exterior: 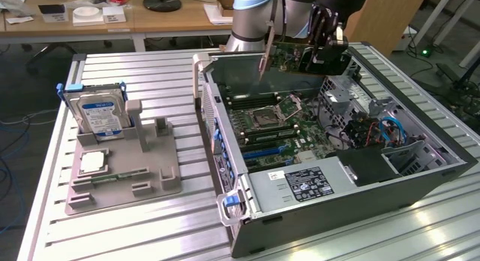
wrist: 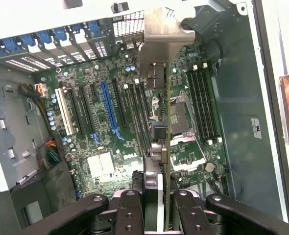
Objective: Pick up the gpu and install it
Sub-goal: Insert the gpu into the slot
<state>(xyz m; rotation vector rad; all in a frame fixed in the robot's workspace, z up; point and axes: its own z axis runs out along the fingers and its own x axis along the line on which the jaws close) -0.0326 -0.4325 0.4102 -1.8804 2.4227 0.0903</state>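
Observation:
The gpu (exterior: 298, 57), a dark circuit card with a silver bracket (exterior: 266, 44) at one end, hangs edge-down above the open computer case (exterior: 420, 185). My gripper (exterior: 329, 46) is shut on it from above. In the wrist view the gpu (wrist: 167, 122) appears edge-on between my two black fingers (wrist: 130, 213), its bracket (wrist: 160, 36) toward the case's rear slot covers. It hovers over the motherboard (wrist: 100, 142) near the processor socket (wrist: 181, 120), to one side of the long blue slot (wrist: 110, 110), and touches nothing below.
The case lies on its side on a slatted metal table (exterior: 143, 238), with a power supply (exterior: 300, 183) and cables (exterior: 386, 131) inside. On the exterior view's left, a grey fixture (exterior: 123, 165) holds a hard drive (exterior: 101, 112), a memory stick (exterior: 120, 175) and a chip (exterior: 94, 161).

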